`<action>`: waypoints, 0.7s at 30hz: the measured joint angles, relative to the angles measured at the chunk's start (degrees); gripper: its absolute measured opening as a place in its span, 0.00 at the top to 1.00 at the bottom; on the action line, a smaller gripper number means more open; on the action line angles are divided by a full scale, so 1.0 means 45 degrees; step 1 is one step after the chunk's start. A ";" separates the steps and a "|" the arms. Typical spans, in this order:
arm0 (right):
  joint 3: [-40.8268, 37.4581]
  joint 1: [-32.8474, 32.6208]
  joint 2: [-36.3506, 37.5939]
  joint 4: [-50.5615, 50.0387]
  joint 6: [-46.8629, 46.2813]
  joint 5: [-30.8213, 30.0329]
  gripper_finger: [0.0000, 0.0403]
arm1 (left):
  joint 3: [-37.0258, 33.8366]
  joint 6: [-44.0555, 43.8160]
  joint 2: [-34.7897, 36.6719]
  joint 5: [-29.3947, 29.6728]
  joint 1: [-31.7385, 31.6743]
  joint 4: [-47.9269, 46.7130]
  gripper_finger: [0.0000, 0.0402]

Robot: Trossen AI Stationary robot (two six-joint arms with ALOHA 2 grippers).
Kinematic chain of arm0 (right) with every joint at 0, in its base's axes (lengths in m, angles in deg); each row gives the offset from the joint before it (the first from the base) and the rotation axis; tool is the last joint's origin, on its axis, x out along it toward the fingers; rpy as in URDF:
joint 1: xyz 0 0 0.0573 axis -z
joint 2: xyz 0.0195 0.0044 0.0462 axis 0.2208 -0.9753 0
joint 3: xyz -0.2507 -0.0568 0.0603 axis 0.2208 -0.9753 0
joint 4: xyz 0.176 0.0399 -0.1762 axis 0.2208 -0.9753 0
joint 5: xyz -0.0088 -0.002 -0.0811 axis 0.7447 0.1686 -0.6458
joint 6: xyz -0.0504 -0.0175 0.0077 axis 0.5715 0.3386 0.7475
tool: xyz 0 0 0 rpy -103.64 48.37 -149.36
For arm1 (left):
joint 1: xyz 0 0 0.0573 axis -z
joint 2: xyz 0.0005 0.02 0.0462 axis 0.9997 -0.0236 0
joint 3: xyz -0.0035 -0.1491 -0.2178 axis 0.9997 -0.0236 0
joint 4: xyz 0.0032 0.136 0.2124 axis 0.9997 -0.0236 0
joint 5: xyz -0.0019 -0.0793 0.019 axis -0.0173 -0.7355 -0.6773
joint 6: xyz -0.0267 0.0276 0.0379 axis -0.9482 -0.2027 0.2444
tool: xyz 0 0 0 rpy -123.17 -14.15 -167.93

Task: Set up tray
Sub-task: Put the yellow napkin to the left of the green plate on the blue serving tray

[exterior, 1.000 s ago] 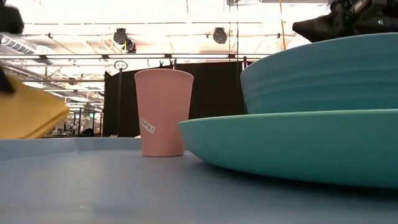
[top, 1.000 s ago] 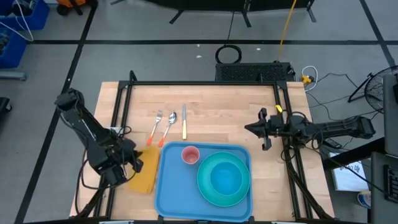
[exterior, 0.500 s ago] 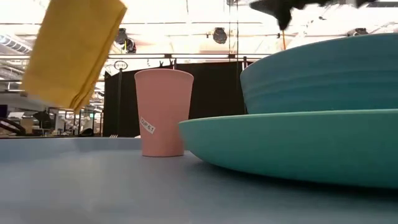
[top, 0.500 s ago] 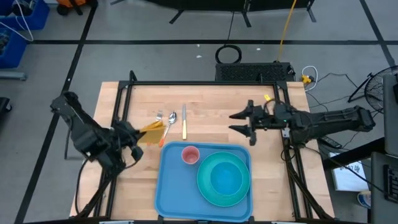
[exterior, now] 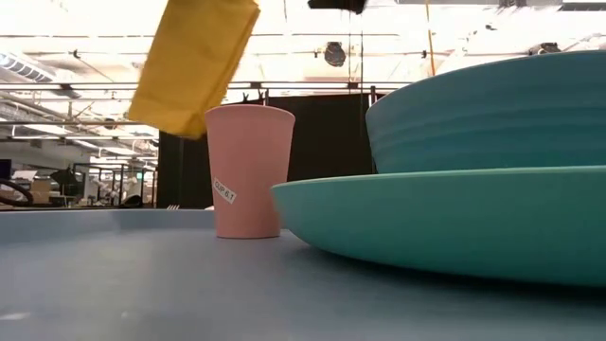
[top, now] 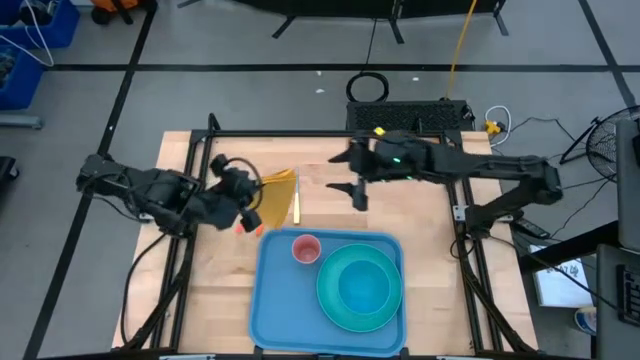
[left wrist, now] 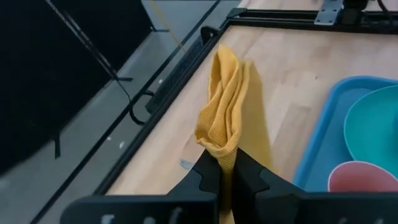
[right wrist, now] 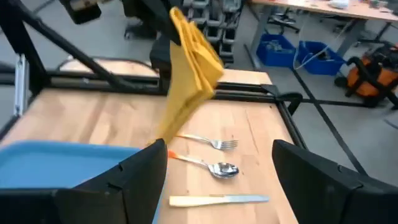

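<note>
My left gripper (top: pixel 250 197) is shut on a folded yellow napkin (top: pixel 278 196), which hangs over the table's far left part, above a fork (right wrist: pixel 208 142) and a spoon (right wrist: pixel 214 167). To the right of the napkin my right gripper (top: pixel 346 176) hovers open with nothing between its fingers (right wrist: pixel 134 180). The blue tray (top: pixel 275 310) lies at the near middle. On it stand a pink cup (top: pixel 306 248) and a teal plate (top: pixel 330 300) with a teal bowl (top: pixel 362 285) on it. My left gripper pinches the folded napkin between its two fingers at one end (left wrist: pixel 225 160), where several layers bunch together. The fingers come from the table's left. The napkin (exterior: pixel 194 66) is lifted clear of the table and hangs slack and tilted.
A knife (top: pixel 296 200) lies beside the fork and spoon on the bare wood beyond the tray's far rim. A black frame (top: pixel 330 134) runs round the table's edges. Bare wood (top: pixel 420 210) shows to the right of the cutlery.
My left gripper has lifted the napkin off the table beside the tray's left rim and carried it up, toward the far edge and to the right, over the cutlery. My right gripper has gone toward the table's left and far edge and has opened.
</note>
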 joint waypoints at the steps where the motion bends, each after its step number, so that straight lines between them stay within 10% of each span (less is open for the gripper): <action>1: 0.0238 0.0076 -0.0317 -0.0061 0.0301 0.0147 0.30 | 0.0000 0.0422 -0.0019 -0.0195 -0.0220 0.0286 0.98; 21: 0.8932 0.0588 -0.5578 -0.6896 0.3406 -0.0039 0.27 | -0.0018 0.3109 -0.0913 -0.2357 -0.2452 0.1995 0.98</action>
